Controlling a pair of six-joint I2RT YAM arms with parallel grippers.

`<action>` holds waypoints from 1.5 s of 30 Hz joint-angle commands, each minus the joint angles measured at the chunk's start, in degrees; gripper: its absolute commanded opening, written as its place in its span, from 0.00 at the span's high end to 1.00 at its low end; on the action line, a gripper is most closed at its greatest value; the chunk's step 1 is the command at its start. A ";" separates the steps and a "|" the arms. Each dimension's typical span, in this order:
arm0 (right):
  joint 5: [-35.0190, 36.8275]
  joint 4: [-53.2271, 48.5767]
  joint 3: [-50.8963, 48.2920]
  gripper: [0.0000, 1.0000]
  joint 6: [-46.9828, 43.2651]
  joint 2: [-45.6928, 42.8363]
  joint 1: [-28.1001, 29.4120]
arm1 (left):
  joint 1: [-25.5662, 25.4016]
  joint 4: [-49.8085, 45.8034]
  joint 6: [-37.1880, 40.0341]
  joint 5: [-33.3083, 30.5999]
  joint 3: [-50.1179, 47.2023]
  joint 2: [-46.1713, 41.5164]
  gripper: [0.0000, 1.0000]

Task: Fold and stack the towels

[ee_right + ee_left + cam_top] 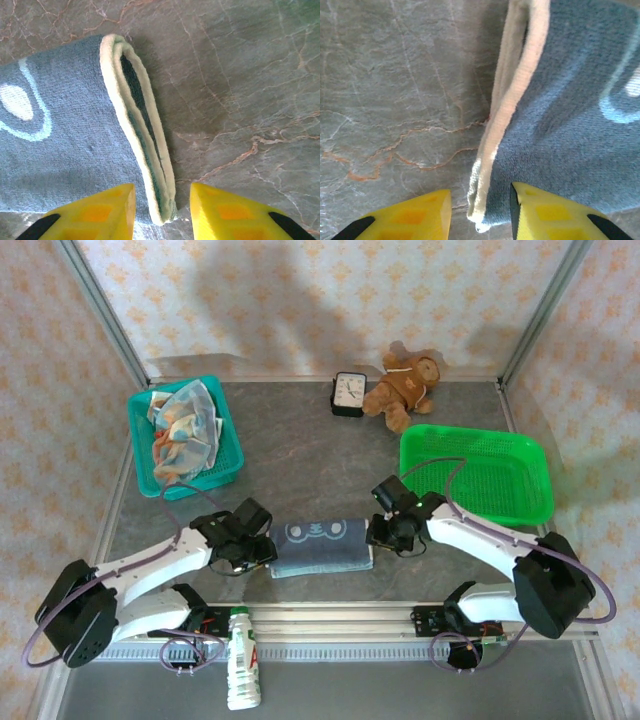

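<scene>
Open worktop (300, 455) lay across the middle, between the teal basket (137, 445) at the back left and the green tray (475, 432) on the right. The folded towel (320, 545) filled the near centre, hemmed by the left claw (258, 548) and the right claw (385, 530) at its ends. A clock (348, 394) and teddy bear (405, 385) stood along the back

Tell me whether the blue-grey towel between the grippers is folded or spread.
Folded: the blue-grey towel shows several stacked layers at its right end.

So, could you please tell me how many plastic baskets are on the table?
2: a teal basket at the back left holding crumpled towels, and an empty green basket on the right.
</scene>
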 commanded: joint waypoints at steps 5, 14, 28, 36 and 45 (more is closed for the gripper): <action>-1.56 6.49 -1.62 0.67 -0.72 3.55 0.71 | -0.43 6.76 0.96 -0.26 -0.14 5.37 0.60; 0.52 10.83 -0.06 0.74 -0.83 10.40 1.46 | 0.03 8.53 4.78 -2.94 3.73 15.65 0.67; 6.19 10.76 12.85 0.88 -3.63 21.01 0.56 | 11.07 3.44 18.88 -3.87 16.90 24.54 0.73; 7.83 6.97 21.09 0.87 -7.51 24.85 -1.59 | 12.66 3.52 20.88 -5.13 21.21 27.82 0.71; 7.98 6.13 18.43 0.76 -7.98 23.76 -2.40 | 13.23 1.57 21.51 -5.20 20.55 25.00 0.61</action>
